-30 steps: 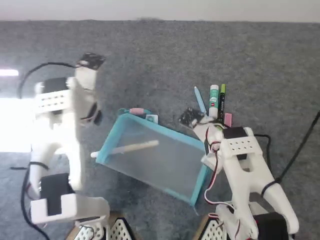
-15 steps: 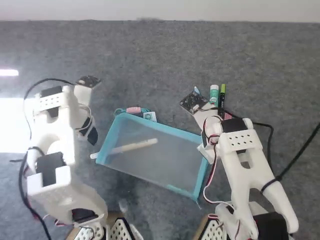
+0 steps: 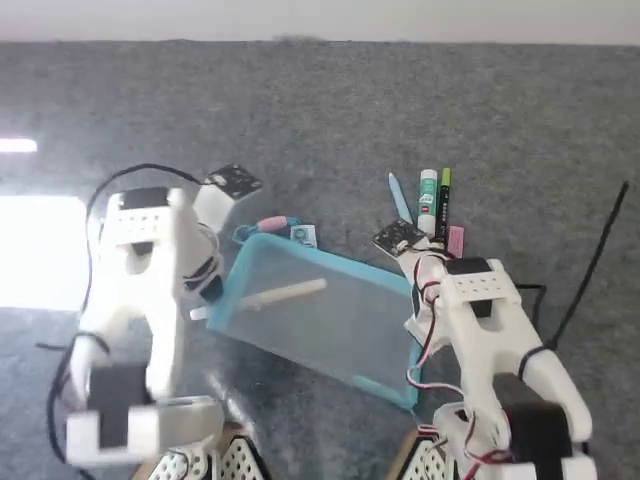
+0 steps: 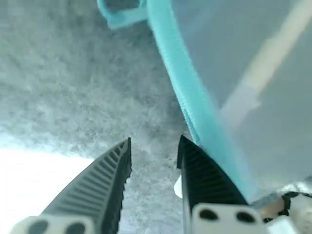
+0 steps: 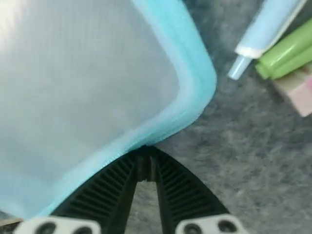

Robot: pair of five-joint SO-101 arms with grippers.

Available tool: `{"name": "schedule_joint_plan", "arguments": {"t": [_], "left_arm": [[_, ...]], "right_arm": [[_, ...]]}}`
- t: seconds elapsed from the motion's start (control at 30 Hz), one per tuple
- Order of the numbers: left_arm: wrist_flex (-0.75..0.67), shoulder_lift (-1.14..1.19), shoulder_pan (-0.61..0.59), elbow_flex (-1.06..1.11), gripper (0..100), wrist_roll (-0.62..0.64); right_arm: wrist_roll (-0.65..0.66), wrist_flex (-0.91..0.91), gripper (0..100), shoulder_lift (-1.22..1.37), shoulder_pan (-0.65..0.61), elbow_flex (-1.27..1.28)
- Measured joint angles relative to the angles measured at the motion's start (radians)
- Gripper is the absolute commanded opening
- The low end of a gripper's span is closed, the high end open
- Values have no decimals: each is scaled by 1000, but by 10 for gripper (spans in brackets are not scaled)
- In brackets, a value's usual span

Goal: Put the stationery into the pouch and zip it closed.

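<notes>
The teal mesh pouch (image 3: pixel 330 315) lies mid-table with a cream pen (image 3: pixel 285 292) inside it. Its pink zipper pull (image 3: pixel 272 222) is at the far left corner. My left gripper (image 3: pixel 207 290) is open just off the pouch's left edge (image 4: pixel 178 83), with carpet between its fingers (image 4: pixel 117 170). My right gripper (image 5: pixel 145 158) is shut on the pouch's right corner (image 5: pixel 195 97). Beyond that corner lie a blue pen (image 3: pixel 400 200), a white and green stick (image 3: pixel 428 198), a green marker (image 3: pixel 443 205) and a pink eraser (image 3: pixel 456 240). The right wrist view has the blue pen (image 5: pixel 273 29), green marker (image 5: pixel 287 53) and eraser (image 5: pixel 297 92) close by.
Grey carpet (image 3: pixel 300 110) covers the table, with open room at the back. A bright glare patch (image 3: pixel 40 250) lies at the left edge. A black cable (image 3: pixel 590 270) runs along the right side.
The left arm has swung in from the far left and come down at the pouch's left edge. The pouch has shifted slightly toward the front right with the right gripper.
</notes>
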Motion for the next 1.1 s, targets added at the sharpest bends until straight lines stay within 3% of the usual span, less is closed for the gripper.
{"name": "schedule_joint_plan", "arguments": {"t": [0.33,0.57,0.8,1.1], "left_arm": [[51,-348,255,8,158,157],[98,-374,499,-123,159,265],[247,-359,720,-370,159,353],[301,-356,810,-517,160,430]], "right_arm": [[2,-38,8,-49,3,34],[-44,-63,9,-206,12,95],[-138,-64,9,-368,8,97],[-161,-25,10,-598,8,100]]}}
